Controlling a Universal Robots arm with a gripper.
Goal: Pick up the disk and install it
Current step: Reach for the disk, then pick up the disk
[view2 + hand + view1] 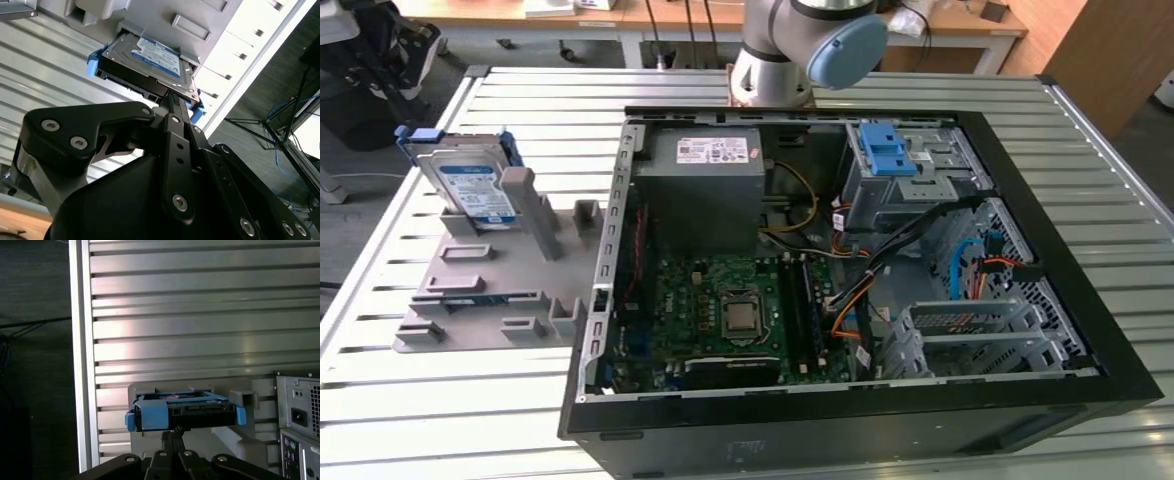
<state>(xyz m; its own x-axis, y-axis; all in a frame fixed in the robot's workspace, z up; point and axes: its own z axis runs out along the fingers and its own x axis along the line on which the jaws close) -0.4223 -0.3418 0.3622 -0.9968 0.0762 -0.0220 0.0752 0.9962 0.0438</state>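
The disk, a silver drive with a blue-and-white label and a blue plastic frame, stands on edge in a slot of the grey holder on the exterior view's left. In both wrist views the disk lies just beyond the tips of my gripper. The black fingers are pressed together with nothing between them and point at the disk's connector edge. I cannot tell whether the tips touch it. The arm's lower joints rise behind the computer.
An open black computer case lies on its side on the slatted metal table, with a grey power supply, a green board, a blue latch piece on the drive cage and loose cables. The case's rear panel stands beside the holder.
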